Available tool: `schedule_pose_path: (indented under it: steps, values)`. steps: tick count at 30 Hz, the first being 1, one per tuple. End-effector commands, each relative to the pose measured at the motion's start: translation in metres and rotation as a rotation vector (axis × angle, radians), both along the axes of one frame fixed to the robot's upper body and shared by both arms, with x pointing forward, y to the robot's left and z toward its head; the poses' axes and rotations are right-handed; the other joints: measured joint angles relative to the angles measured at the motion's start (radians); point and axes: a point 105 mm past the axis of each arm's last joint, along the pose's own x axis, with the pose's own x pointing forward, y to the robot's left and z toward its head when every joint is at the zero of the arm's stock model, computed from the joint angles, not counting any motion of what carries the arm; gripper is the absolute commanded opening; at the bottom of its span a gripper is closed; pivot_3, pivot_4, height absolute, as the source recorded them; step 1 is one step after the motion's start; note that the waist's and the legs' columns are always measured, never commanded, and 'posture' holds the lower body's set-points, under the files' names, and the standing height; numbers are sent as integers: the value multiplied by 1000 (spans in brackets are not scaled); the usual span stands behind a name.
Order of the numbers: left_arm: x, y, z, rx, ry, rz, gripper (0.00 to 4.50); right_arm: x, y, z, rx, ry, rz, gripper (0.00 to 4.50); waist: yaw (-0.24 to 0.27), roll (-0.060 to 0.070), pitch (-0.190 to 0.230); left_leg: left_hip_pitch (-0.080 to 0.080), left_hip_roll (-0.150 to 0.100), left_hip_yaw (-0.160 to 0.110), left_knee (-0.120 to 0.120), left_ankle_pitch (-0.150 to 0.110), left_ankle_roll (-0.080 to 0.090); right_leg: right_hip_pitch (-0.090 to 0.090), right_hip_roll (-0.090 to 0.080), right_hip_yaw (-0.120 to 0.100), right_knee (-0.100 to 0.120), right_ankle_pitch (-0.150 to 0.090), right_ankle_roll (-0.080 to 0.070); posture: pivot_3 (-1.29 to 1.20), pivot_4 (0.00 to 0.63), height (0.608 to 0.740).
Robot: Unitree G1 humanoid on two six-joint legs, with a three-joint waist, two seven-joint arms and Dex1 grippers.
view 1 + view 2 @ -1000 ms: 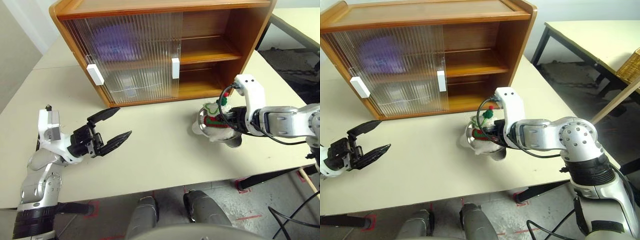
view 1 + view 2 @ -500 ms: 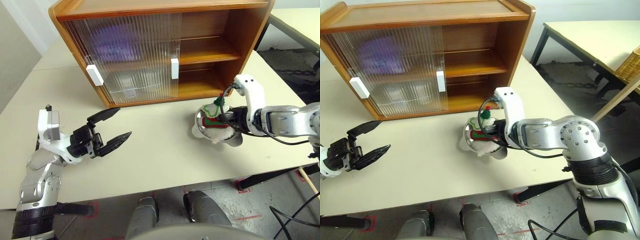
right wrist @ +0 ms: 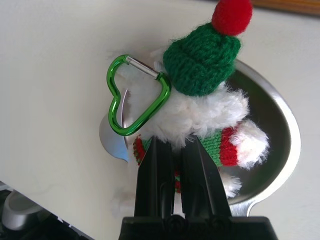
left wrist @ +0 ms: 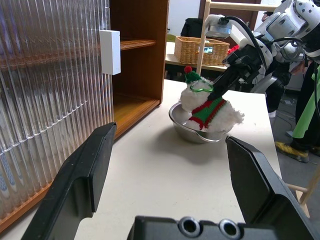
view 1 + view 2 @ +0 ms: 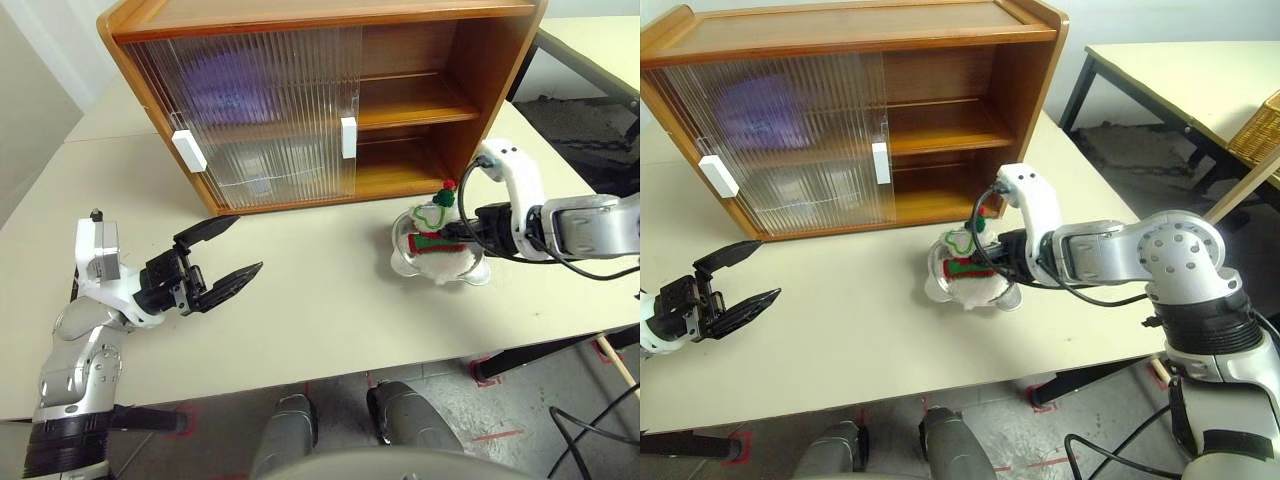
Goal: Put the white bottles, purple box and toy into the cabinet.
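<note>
Your right gripper (image 3: 174,150) has its fingers pressed together on the toy (image 5: 438,238), pinching its green and red sweater just under the white head. The toy sits in a steel bowl (image 5: 940,282) directly beneath that gripper, on the table (image 5: 330,290). Just beyond the gripper stands the cabinet (image 5: 400,90), its right side open. Your left gripper (image 5: 225,255) is spread wide and holds nothing, well apart from the toy.
</note>
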Motion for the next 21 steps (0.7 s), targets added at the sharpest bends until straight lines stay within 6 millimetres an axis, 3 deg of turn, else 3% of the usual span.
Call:
schedule_pose_path:
  steps: [1,5,11,17,21]
  values:
    - [-2,0,-2,14,11,-5,4500,7,-6,13,0,-41,-8,25,0,0,0,0,0,0,0,0,0,0,0,0,0,0,0,-170,68,740]
    - [-4,-3,0,12,9,-25,4500,16,-16,25,13,-68,-34,25,-1,0,0,0,0,0,1,0,0,0,0,0,1,0,0,-170,67,740]
    - [-4,-4,2,-5,9,-23,4500,21,-12,43,188,-71,-10,25,-3,1,-1,0,0,0,2,0,1,0,0,0,2,0,0,-170,67,740]
    - [-3,-3,3,1,13,-19,4500,48,-10,87,339,-215,-72,25,-10,2,-1,0,0,0,3,1,2,0,0,0,3,1,1,-174,66,740]
    - [-2,-3,4,3,12,-15,4500,61,-5,103,380,-296,-88,25,-12,2,-2,0,0,0,3,3,5,0,0,0,3,2,-2,-164,64,740]
